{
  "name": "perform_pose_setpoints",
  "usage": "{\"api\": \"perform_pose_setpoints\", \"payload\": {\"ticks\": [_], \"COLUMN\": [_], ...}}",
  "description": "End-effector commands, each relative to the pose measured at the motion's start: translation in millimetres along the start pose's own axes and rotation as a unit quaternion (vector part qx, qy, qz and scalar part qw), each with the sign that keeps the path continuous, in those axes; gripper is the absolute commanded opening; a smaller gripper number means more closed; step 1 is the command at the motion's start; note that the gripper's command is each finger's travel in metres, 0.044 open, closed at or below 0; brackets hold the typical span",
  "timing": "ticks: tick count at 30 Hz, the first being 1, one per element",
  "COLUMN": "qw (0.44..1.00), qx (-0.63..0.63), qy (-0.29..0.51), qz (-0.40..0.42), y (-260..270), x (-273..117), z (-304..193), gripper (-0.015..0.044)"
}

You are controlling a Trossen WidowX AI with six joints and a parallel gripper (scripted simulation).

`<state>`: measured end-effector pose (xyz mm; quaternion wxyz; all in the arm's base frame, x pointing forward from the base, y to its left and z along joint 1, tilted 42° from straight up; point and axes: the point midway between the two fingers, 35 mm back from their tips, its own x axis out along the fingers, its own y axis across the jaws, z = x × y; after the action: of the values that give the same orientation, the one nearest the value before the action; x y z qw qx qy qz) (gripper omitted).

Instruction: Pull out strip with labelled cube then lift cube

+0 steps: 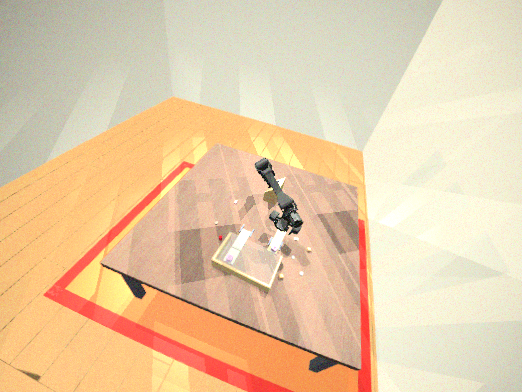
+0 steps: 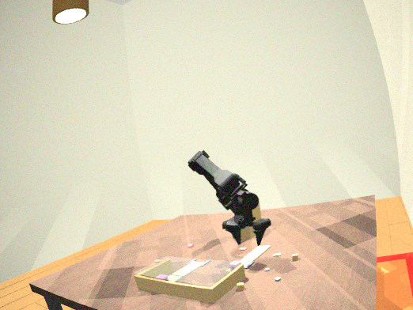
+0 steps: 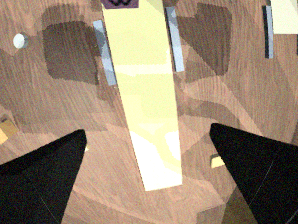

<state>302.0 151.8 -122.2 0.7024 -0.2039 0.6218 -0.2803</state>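
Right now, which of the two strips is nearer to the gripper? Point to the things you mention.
The strip [image 1: 278, 239] [image 2: 255, 256] [image 3: 145, 100] sticking far out of the tray [image 1: 242, 277] [image 2: 174, 289]; the other lies mostly inside.
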Motion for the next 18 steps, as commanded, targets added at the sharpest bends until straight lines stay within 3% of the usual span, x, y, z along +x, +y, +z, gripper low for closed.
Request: {"api": "perform_pose_setpoints", "payload": {"ticks": [1, 18], "qw": [1.0, 1.0], "qx": [-0.003, -0.002], "qy": [-0.001, -0.002], "qz": [-0.004, -0.004], "y": [3, 13], "x": [0, -7], "z": [15, 78], "gripper": [0.044, 0.044]}}
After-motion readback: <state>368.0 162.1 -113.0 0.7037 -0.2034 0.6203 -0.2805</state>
